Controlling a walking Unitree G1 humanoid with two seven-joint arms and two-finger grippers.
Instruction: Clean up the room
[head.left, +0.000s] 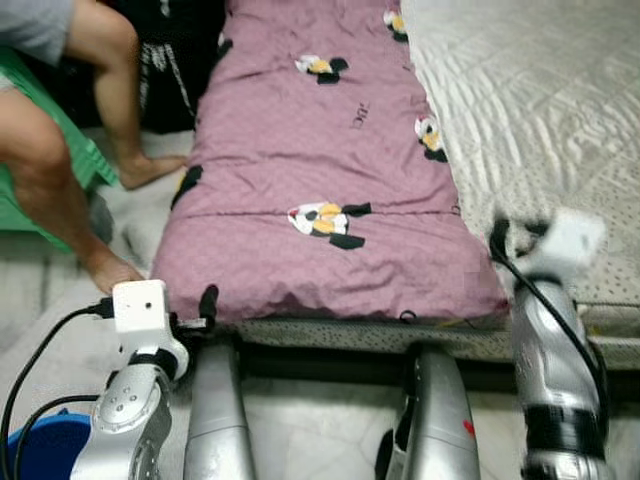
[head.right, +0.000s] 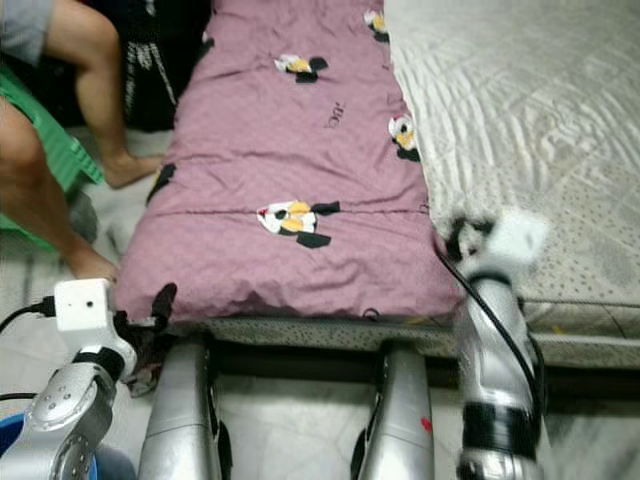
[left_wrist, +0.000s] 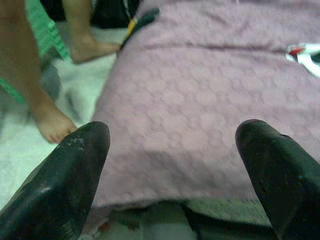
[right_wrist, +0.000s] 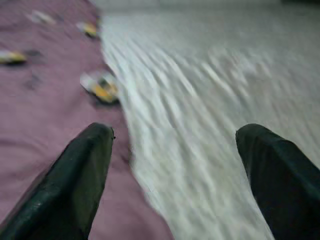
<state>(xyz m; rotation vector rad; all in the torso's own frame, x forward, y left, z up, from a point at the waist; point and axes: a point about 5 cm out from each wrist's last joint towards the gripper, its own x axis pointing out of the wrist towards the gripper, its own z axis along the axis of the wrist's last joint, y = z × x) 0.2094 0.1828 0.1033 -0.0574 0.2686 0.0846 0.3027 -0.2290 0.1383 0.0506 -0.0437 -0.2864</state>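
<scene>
A mauve blanket (head.left: 320, 160) printed with black, white and yellow cartoon figures lies lengthwise on the left side of a bed. The pale quilted mattress (head.left: 540, 100) lies bare to its right. My left gripper (left_wrist: 172, 135) is open just before the blanket's near left corner, with nothing between its fingers (head.left: 208, 300). My right gripper (right_wrist: 175, 132) is open too and blurred. It is raised over the line where the blanket's right edge meets the mattress, near the bed's front.
A person's bare legs (head.left: 50, 170) and feet stand on the floor left of the bed, beside a green seat (head.left: 85, 150). A blue bucket (head.left: 45, 445) sits at my lower left. The bed's front edge (head.left: 330, 335) is right before my silver legs (head.left: 215, 410).
</scene>
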